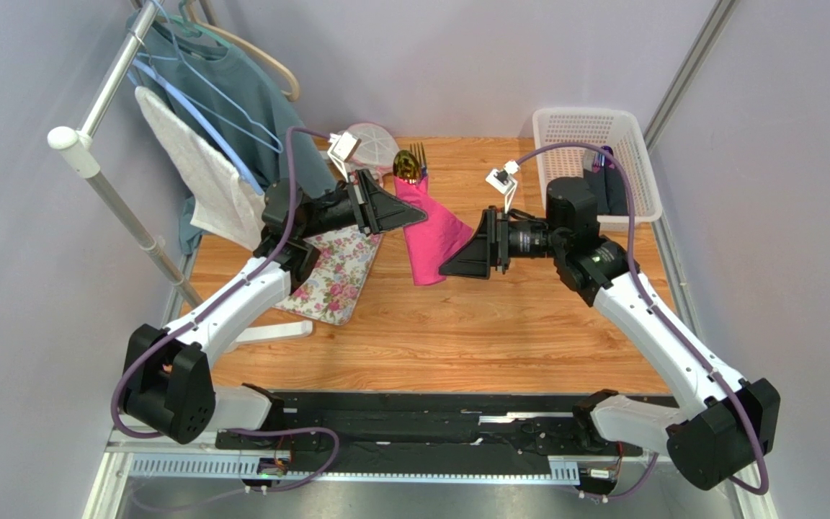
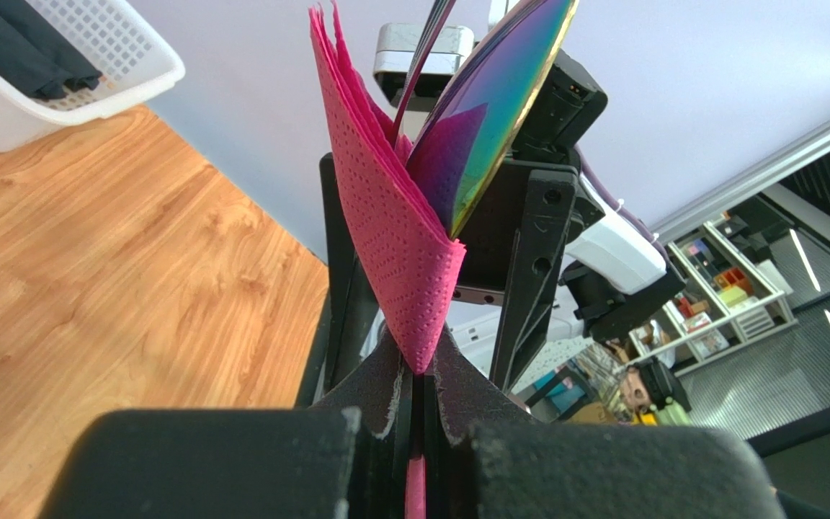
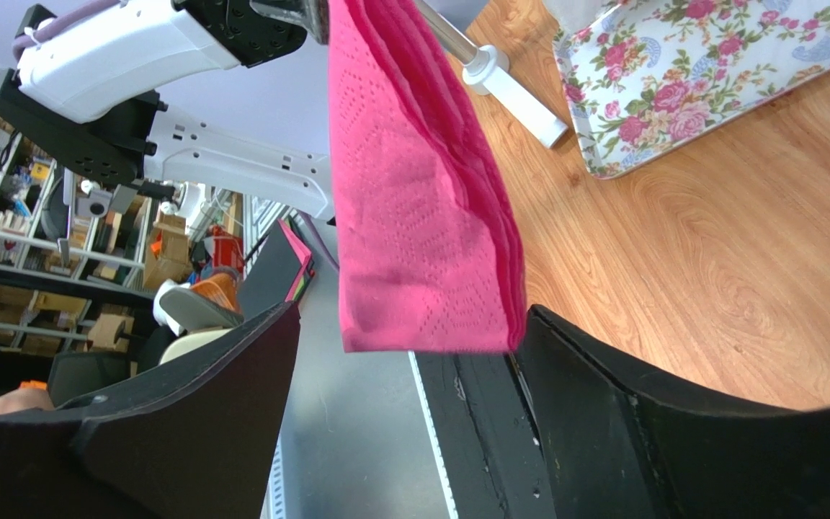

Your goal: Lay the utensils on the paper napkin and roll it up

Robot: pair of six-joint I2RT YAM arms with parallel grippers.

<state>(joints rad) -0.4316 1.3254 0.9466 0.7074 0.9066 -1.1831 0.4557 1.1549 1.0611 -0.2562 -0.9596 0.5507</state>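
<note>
Nearest, my left claw point(image 2: 419, 378) is pinching one corner of the paper napkin point(image 2: 387, 216), held above the wooden surface point(image 1: 495, 324) (open wood beneath it). My right claw point(image 3: 411, 319) stands spread astride its lower edge. Spoon point(image 2: 495, 97) and fork point(image 1: 417, 155) poke out on top.

Matt embossed paper napkin point(image 3: 419, 205); glossy iridescent metal spoon point(image 2: 495, 97); smooth wood table point(image 1: 495, 324).

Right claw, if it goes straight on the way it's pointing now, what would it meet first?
Probably the paper napkin: its free end lies straight ahead of the open right claw, between its fingers. Depth is unclear, but nothing shows nearer.
</note>
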